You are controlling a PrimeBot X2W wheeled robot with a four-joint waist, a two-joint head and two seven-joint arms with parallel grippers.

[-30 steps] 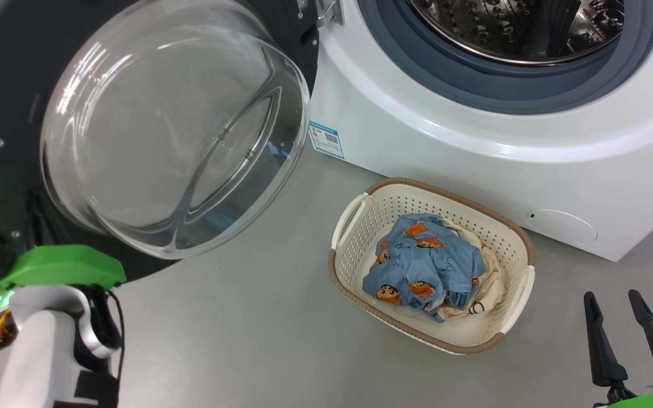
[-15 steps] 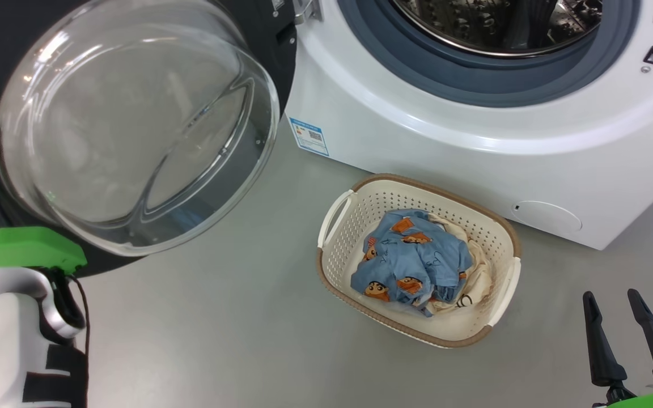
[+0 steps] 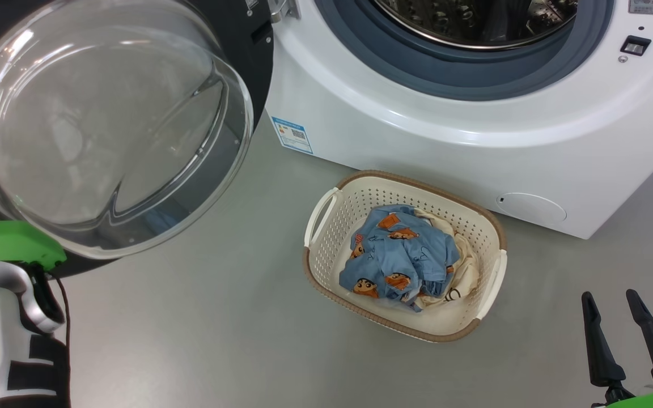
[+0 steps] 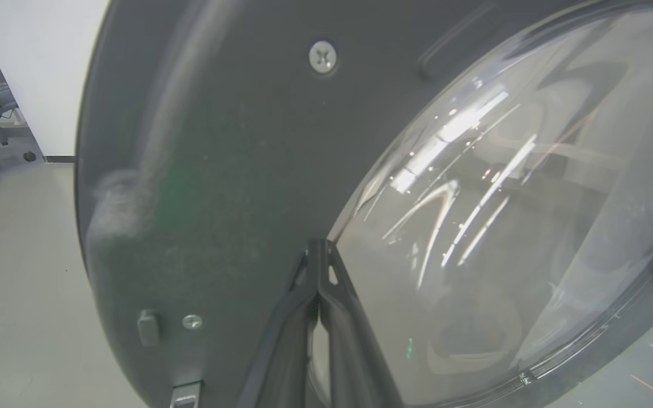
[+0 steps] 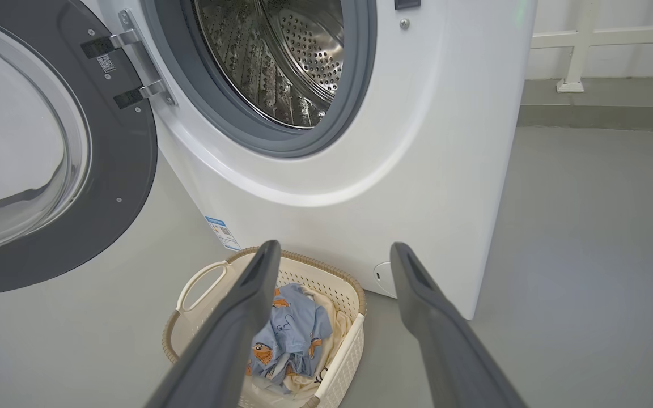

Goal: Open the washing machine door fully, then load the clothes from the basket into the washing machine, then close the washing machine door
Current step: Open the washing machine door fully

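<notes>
Left wrist view: my left gripper (image 4: 319, 249), jaws pressed together on nothing, points at the washing machine door (image 4: 247, 113), where black rim (image 4: 202, 187) meets glass bowl (image 4: 502, 226); contact I cannot tell. Right wrist view: my right gripper (image 5: 335, 252), jaws spread, empty. Just beyond and below them, the basket (image 5: 204, 280) on the floor (image 5: 587, 226) holds the clothes (image 5: 289, 328). Behind it, the washing machine (image 5: 417, 141), drum (image 5: 281, 56) exposed, door standing wide open to the jaws' left.
</notes>
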